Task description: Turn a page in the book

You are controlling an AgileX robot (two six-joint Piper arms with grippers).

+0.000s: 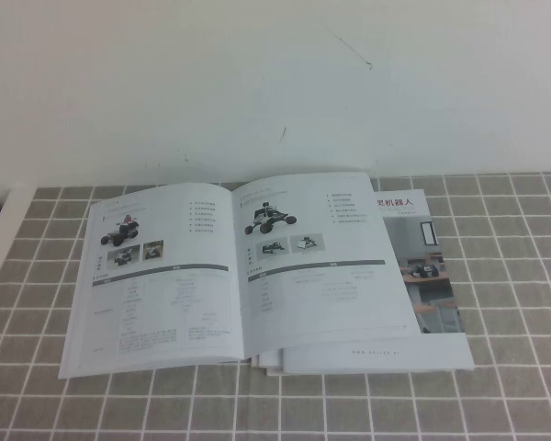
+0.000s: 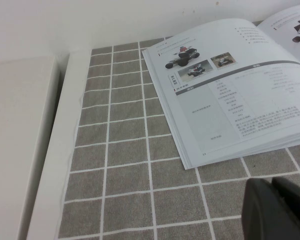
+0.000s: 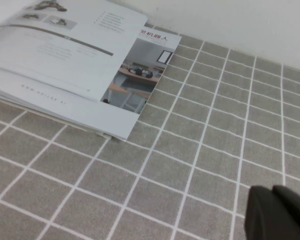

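Observation:
The book point(image 1: 239, 271) lies open and flat on the grey checked cloth, spine near the middle. Its right-hand sheet is the page point(image 1: 317, 262), showing a black wheeled rover, two small photos and a table. The left-hand sheet point(image 2: 230, 95) shows a rover with red parts. Neither gripper appears in the high view. In the left wrist view my left gripper point(image 2: 272, 184) hovers over the cloth off the book's near left corner, shut and empty. The right wrist view shows my right gripper point(image 3: 272, 190) over bare cloth well right of the book point(image 3: 55, 55), shut and empty.
A brochure point(image 1: 432, 276) with bold Chinese characters and a room photo lies under the book, sticking out on its right point(image 3: 140, 75). A white ledge point(image 2: 50, 150) borders the cloth on the left. A white wall point(image 1: 275, 83) rises behind the table.

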